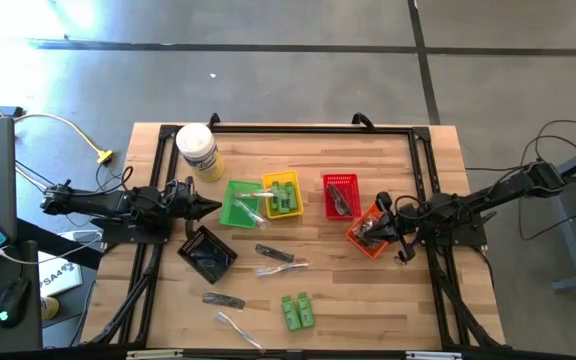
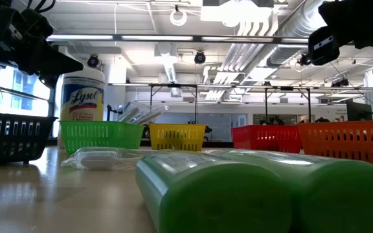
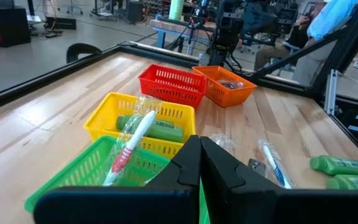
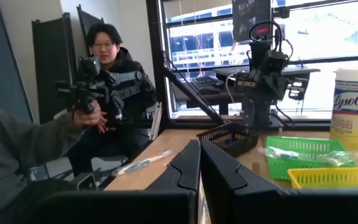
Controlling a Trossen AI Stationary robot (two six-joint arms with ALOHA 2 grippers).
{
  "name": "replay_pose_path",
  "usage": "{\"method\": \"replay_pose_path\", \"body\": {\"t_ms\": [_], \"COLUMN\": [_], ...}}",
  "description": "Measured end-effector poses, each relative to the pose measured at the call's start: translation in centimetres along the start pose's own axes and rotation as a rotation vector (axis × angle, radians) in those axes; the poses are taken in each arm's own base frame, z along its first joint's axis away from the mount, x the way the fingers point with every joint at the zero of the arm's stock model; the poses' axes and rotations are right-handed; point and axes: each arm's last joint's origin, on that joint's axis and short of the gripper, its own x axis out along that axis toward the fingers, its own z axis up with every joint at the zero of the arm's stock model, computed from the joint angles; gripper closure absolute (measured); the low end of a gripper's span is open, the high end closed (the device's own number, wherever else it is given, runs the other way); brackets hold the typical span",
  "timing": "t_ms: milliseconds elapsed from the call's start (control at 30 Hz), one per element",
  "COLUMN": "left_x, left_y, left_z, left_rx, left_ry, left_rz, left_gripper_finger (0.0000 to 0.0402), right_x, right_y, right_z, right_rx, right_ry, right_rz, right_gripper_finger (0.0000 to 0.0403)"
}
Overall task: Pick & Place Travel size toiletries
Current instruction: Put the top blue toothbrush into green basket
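Clearly "Lysol" marks the white jar (image 2: 82, 96); both hands clenched, empty.

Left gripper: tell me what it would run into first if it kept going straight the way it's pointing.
The left gripper, shut, points toward the table's middle. Most likely it meets the green basket first, directly ahead with a clear-wrapped stick leaning in it; the yellow basket sits just behind. Its height over the rim is unclear, so it might pass above.

Wooden table (image 1: 368, 290) with baskets (image 1: 340, 194), toiletries (image 1: 298, 311)
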Motion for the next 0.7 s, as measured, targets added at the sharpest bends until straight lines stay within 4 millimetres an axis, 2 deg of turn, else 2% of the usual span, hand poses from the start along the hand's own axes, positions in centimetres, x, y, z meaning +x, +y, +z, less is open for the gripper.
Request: {"method": "replay_pose_path", "body": {"t_ms": [700], "left_x": [0.0], "left_y": [0.01], "left_z": [0.0], "left_rx": [-0.052], "left_ry": [0.0], "left_rz": [0.002], "left_gripper_finger": [0.0402], "right_x": [0.08], "right_y": [-0.04], "right_z": [-0.16], "right_rx": [0.016], "right_ry": [0.012], "right_rz": [-0.009], "right_gripper_finger": [0.0398]}}
